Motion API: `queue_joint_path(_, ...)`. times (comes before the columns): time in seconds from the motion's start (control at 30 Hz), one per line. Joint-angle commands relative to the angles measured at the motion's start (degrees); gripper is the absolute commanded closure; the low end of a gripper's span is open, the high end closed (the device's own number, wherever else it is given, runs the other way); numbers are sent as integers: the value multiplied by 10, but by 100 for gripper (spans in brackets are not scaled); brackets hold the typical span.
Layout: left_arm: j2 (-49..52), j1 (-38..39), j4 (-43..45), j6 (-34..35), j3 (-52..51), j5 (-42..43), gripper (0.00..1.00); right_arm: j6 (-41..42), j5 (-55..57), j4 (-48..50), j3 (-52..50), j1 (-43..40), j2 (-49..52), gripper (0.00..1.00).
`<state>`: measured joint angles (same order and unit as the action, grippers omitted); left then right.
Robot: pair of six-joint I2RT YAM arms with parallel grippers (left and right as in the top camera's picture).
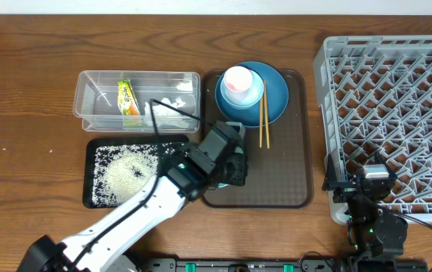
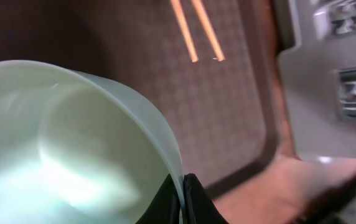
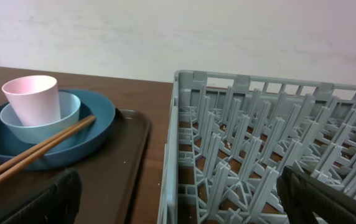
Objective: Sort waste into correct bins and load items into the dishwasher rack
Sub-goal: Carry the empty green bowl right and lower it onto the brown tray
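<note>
One arm is at work. Our left gripper is pinched almost shut on the thin rim of the green bowl, which spreads out to the left of the jaws over the brown tray. The chopsticks lie beyond the jaws. Our right gripper is spread wide and holds nothing. The rack is straight ahead of its jaws, and off to their left the pink cup stands in the blue bowl on the blue plate.

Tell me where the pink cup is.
Overhead view: the pink cup stands in the light blue bowl on the dark blue plate, at the far end of the brown tray, left of the chopsticks.
</note>
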<state>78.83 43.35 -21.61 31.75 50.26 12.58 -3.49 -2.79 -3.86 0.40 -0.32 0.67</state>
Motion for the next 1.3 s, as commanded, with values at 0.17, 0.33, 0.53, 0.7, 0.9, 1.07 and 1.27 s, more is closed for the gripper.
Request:
queue_joint_path(0.17, 45, 9, 7, 5, 2, -62, 92, -4, 2, -2, -1, -3, -4, 1)
queue_joint_path(0.33, 51, 9, 10, 5, 2, -63, 91, -4, 2, -2, -1, -3, -4, 1)
queue_joint_path(0.53, 55, 9, 7, 5, 2, -69, 91, -4, 2, -2, -1, -3, -4, 1)
queue_joint_path(0.7, 71, 9, 0, 5, 2, -69, 91, -4, 2, -2, -1, -3, -4, 1)
queue_joint_path(0.9, 79, 9, -2, 2, 2, -69, 91, -4, 2, -2, -1, -3, -4, 1)
queue_joint_path(1.07, 79, 9, -1, -4, 2, -71, 91, -4, 2, -2, -1, -3, -4, 1)
queue_joint_path(1.27, 79, 9, -4, -12, 2, -73, 91, -5, 4, -2, -1, -3, -4, 1)
